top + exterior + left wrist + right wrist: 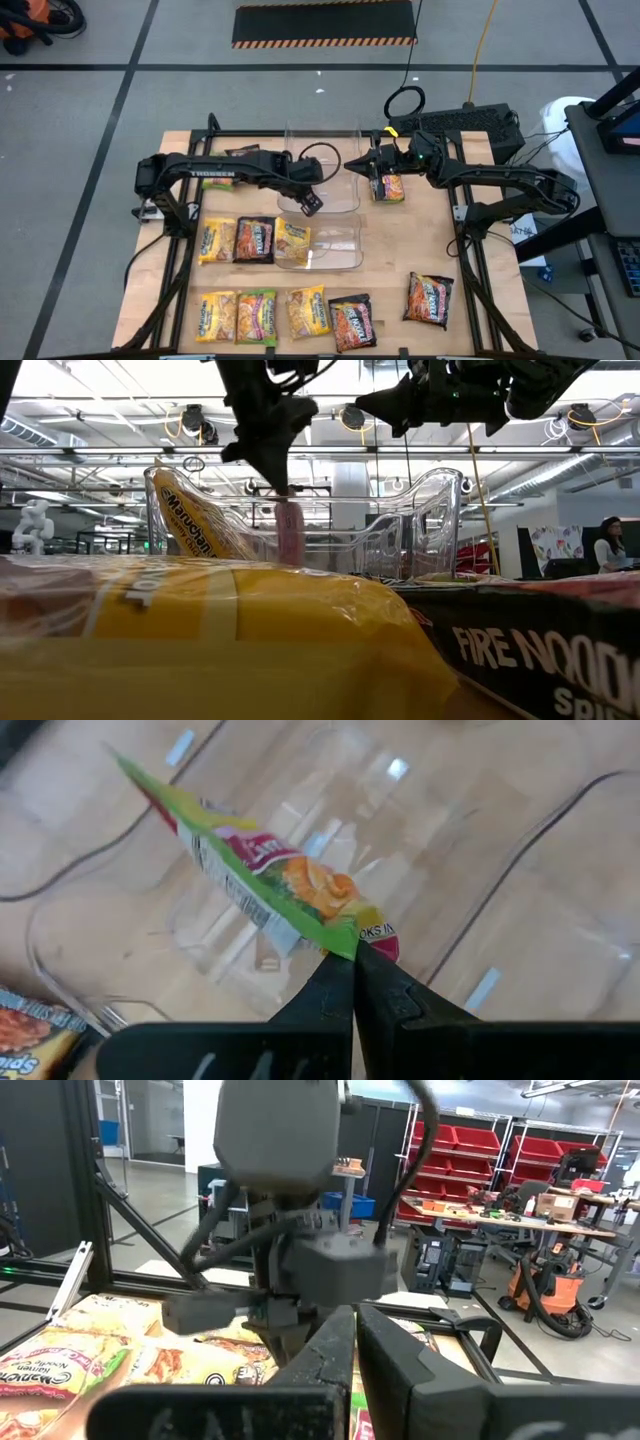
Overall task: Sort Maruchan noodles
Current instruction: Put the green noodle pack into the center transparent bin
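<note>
Pinching a glossy green-edged noodle packet [290,885], the left gripper [355,955] hung over a clear plastic bin [520,860]. Only the wrist view showed that packet; overhead, the right gripper [378,165] seemed nearly closed, apparently empty.

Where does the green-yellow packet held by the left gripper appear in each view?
Left wrist view: green-yellow packet at centre, pinched by the left gripper.
High view: edge-on under that gripper, near table centre, hardly visible.
Low view: hanging edge-on, left of centre.
Right wrist view: cannot tell.
Shared landmark: the clear bin beneath it.
</note>
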{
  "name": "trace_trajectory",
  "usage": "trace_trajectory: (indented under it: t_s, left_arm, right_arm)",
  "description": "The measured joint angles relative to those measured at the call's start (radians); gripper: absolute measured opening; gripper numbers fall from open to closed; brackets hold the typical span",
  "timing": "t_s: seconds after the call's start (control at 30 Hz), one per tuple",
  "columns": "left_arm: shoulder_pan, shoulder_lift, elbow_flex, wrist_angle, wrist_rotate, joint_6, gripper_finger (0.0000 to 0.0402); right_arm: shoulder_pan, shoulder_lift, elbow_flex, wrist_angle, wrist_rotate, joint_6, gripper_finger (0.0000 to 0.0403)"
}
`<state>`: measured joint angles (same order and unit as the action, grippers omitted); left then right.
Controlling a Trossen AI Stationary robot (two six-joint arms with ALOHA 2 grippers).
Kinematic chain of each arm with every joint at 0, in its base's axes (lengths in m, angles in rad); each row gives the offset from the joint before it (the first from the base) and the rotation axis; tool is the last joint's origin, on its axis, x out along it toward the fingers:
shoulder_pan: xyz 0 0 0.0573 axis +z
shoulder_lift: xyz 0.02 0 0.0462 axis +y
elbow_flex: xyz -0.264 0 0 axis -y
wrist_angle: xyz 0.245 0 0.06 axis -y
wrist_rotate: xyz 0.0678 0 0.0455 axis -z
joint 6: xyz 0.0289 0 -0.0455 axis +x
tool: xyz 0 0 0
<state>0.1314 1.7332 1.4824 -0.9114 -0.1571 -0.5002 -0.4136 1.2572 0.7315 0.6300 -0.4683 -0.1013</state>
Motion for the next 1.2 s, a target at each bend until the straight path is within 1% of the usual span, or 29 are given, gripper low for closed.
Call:
trace_trajectory:
  t_s: [0.33,0.73,0.97,1.2]
  left_arm:
    - [0.0,-0.003,-0.076,-0.005,0.001,-0.065,0.0]
    - [-0.002,-0.02,-0.079,-0.037,0.001,-0.109,0.0]
    - [-0.002,-0.04,-0.081,-0.099,0.003,-0.116,0.0]
    - [-0.003,-0.044,-0.101,-0.085,0.026,-0.127,0.0]
  right_arm:
    - [0.0,0.0,0.0,0.0,0.0,0.0,0.0013]
    - [0.0,0.0,0.0,-0.001,0.001,0.0,0.0013]
    - [-0.004,0.0,0.0,0.006,0.0,-0.001,0.0013]
    - [-0.013,0.0,0.0,0.006,0.0,0.002,0.0013]
